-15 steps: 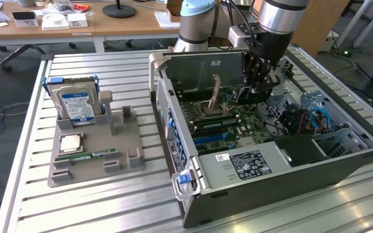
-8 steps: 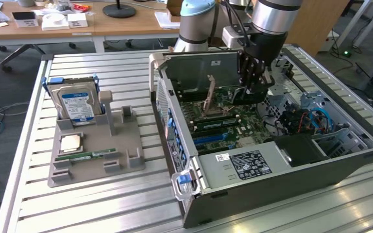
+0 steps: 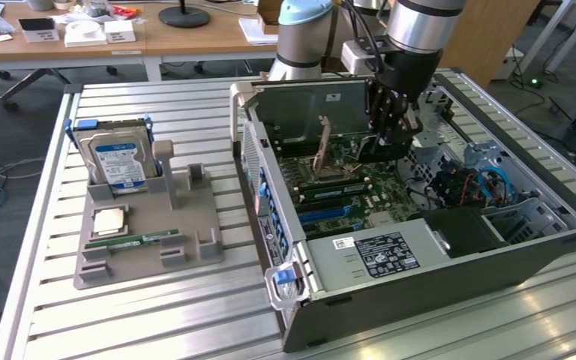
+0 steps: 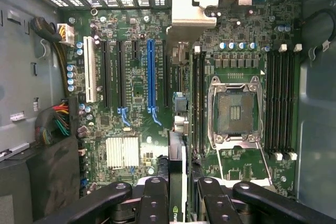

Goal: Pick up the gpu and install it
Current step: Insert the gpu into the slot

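The black two-fingered gripper (image 4: 178, 184) pinched the thin, dark-faced green gpu card (image 4: 177, 153) edge-on inside the open grey computer case (image 3: 488, 262). The card hung over the green motherboard (image 4: 131, 108), between the blue slot (image 4: 151, 72) and the black RAM slots (image 4: 198, 103). A grey tray (image 3: 183, 225) held a blue-labelled silver hard drive (image 3: 118, 161).

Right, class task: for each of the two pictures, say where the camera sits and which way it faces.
Exterior view: up off the table, looking down into the open case; the arm and gripper show inside it.
Wrist view: on the wrist, looking straight at the motherboard; the fingers show, clamped on the gpu.
Shared: motherboard, gripper and gpu.
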Available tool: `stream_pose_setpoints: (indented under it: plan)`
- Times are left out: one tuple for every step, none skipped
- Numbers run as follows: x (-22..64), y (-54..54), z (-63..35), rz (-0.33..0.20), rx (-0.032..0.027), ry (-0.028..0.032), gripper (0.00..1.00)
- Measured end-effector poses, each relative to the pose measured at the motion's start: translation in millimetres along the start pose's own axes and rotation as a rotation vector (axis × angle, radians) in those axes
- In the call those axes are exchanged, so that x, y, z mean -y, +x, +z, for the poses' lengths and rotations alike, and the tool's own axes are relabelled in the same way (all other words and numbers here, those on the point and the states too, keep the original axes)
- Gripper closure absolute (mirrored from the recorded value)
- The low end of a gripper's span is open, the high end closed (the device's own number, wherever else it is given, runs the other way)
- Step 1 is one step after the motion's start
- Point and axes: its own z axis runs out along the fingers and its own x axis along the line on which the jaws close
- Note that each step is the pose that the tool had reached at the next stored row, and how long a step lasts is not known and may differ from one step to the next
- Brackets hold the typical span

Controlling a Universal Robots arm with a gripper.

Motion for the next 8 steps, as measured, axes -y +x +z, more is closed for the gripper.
stream_pose_setpoints:
  plan:
    - [-0.3,0.0,0.0,0.000,0.0000,0.0000,0.74]
    - [-0.9,0.0,0.0,0.000,0.0000,0.0000,0.74]
    - [-1.6,0.1,0.0,0.000,-0.0001,0.0000,0.74]
    - [-2.3,0.1,-0.1,0.000,0.0000,0.0000,0.74]
    - [-3.0,0.1,-0.1,0.000,0.0000,0.0000,0.74]
    - [-3.9,0.1,-0.1,0.000,0.0000,0.0000,0.74]
    - [-4.7,0.2,-0.1,0.000,0.0000,0.0000,0.74]
    - [-5.0,0.2,-0.1,0.000,0.0000,0.0001,0.74]
